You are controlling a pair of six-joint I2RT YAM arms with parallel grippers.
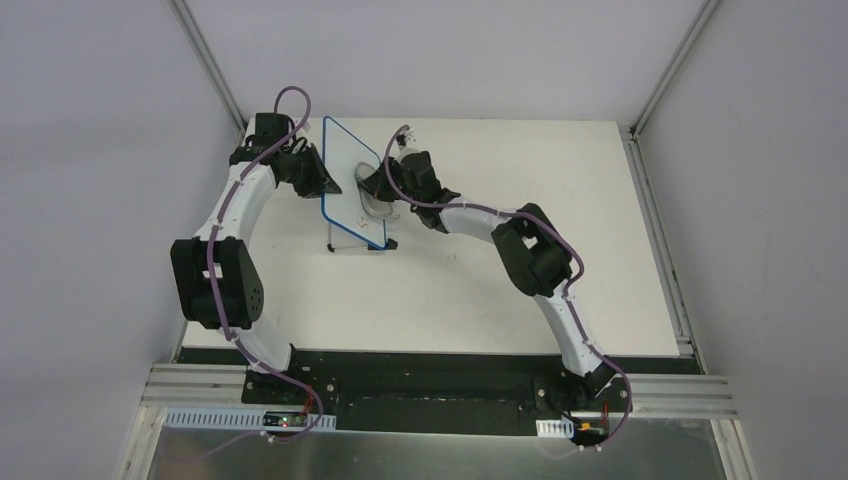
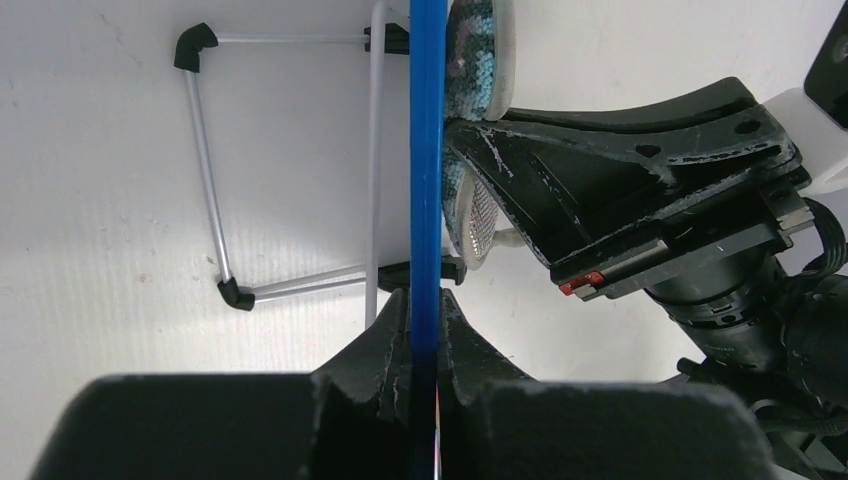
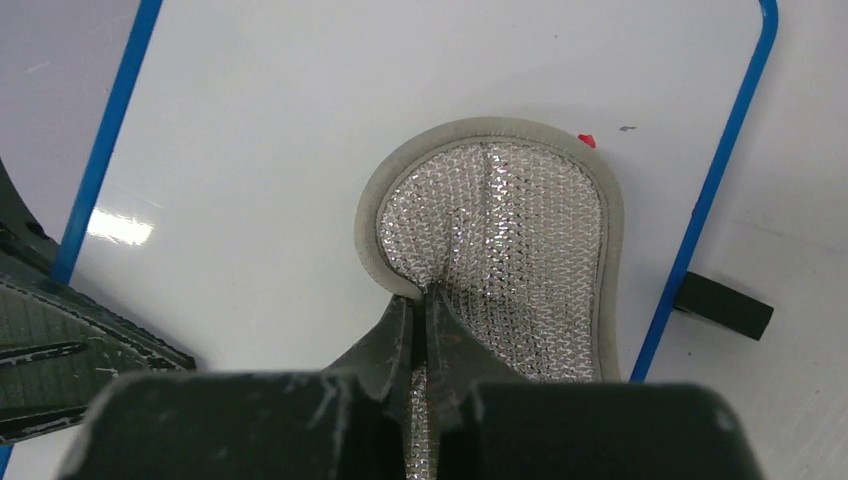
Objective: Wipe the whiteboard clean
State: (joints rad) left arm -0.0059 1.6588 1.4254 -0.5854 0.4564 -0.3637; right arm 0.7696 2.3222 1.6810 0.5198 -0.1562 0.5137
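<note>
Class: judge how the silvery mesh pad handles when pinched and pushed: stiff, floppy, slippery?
Probably floppy: the grey-rimmed silvery mesh pad puckers where the right gripper pinches it. Likely light, being thin. It should glide easily on the glossy blue-rimmed whiteboard.

the left arm (image 1: 232,215) rose from its near-left base, bent at the elbow and reached far and rightward; the left gripper (image 2: 425,318) was clamped on the whiteboard (image 2: 427,150) edge. the right arm (image 1: 530,255) arched far and leftward from its near-right base, and the right gripper (image 3: 421,305) pinched a mesh pad (image 3: 500,230) between closed fingers.
</note>
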